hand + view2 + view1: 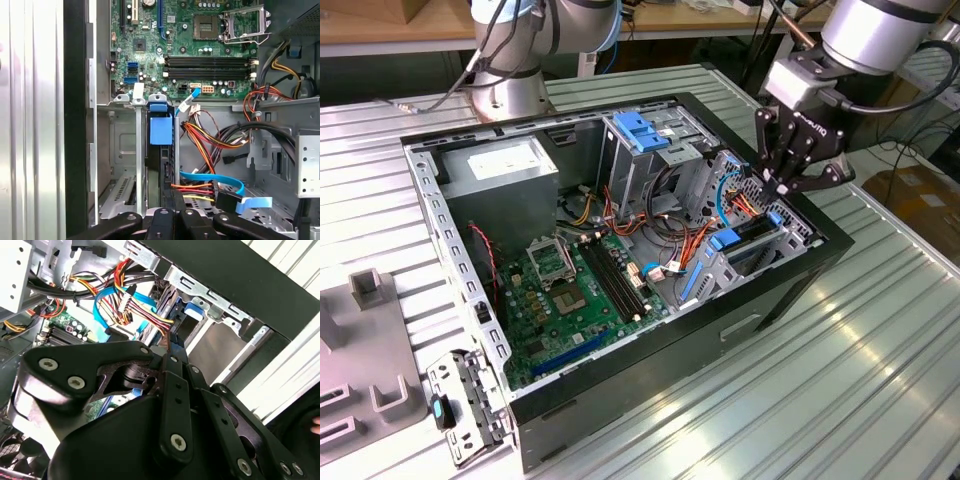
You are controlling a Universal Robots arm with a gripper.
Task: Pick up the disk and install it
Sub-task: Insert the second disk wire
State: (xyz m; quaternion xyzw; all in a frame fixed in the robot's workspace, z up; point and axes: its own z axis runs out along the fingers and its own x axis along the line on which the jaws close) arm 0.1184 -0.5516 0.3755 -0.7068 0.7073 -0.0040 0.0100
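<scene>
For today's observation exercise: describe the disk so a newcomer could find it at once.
Find the open computer case on the ribbed metal table. At its corner under the gripper, metal bays hold the disk on edge. Bright blue end tabs frame its dark body, unlike the bare metal beside it.

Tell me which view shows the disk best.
The first wrist view: the disk stands edge-on in its bay, its blue end tab facing the camera. The exterior view shows its blue tabs below the gripper, small and oblique. The second wrist view shows a blue bit behind cables.

Silver-grey arm tubes with blue joint caps carry a black, silver-screwed end effector (790, 180), cabled in black.
</scene>
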